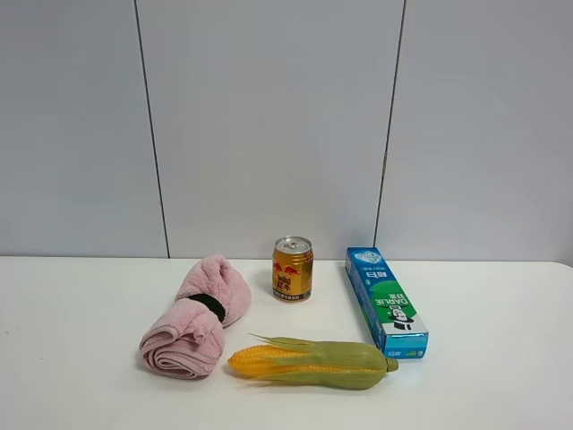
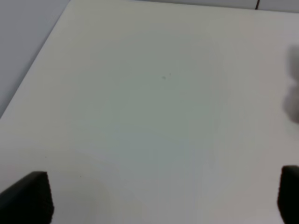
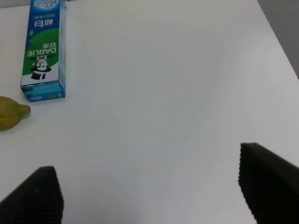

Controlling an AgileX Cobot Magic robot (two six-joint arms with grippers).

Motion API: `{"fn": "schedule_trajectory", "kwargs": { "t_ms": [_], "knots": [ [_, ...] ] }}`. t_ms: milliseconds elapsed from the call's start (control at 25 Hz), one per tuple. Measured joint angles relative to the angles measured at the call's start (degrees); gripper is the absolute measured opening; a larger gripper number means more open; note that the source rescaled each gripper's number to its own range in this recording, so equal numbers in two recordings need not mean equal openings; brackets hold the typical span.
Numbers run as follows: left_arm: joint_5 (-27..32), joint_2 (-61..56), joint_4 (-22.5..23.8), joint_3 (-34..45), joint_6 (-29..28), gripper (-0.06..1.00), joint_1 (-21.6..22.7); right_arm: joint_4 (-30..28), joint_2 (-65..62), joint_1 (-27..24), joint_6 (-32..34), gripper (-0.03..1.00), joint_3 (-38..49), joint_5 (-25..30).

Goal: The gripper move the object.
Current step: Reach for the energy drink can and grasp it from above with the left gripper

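Note:
The gold-yellow drink can (image 1: 293,269) with a red bull logo and silver top stands upright at the back middle of the white table (image 1: 492,358). Neither arm shows in the exterior high view. My left gripper (image 2: 163,196) is open over bare table, with only its two black fingertips (image 2: 28,196) showing. My right gripper (image 3: 149,186) is open and empty over the table's right part. The can is out of view in both wrist views.
A rolled pink towel (image 1: 192,315) lies left of the can. A corn cob (image 1: 313,362) lies in front of it; its tip shows in the right wrist view (image 3: 11,114). A blue-green box (image 1: 385,301) lies to the right, also in the right wrist view (image 3: 44,51).

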Motion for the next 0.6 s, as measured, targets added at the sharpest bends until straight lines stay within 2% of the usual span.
{"fn": "schedule_trajectory", "kwargs": {
  "t_ms": [600],
  "knots": [
    [0.0, 0.0, 0.0, 0.0, 0.3, 1.0, 0.0, 0.0, 0.0, 0.0, 0.0, 1.0, 0.0, 0.0]
  ]
}}
